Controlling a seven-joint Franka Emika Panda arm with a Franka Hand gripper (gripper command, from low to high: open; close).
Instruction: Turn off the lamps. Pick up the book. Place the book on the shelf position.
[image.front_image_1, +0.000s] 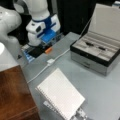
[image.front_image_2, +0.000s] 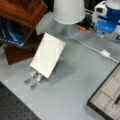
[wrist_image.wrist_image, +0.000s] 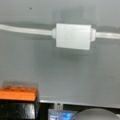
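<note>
Gripper visible in both front views; state of its jaws impossible to tell. White-and-blue robot arm (image.front_image_1: 41, 23) sat at a front view's top left, near a small orange block (image.front_image_1: 48, 50). Wrist view looked straight down on a white rectangular inline cord switch (wrist_image.wrist_image: 73, 36) on a white cable (wrist_image.wrist_image: 25, 30), grey tabletop (wrist_image.wrist_image: 60, 72) beneath. Large flat white spiral-bound notebook (image.front_image_1: 60, 93) lay tilted, propped on a metal stand (image.front_image_2: 33, 77), well apart from the arm, toward a front view's bottom. Dark reddish-brown wooden block (image.front_image_1: 13, 95) just beside the notebook, untouched by it. Grey lidded case with light grey interior (image.front_image_1: 96, 52) open at a front view's right. White lampshade (image.front_image_2: 68, 11) at a front view's top.
</note>
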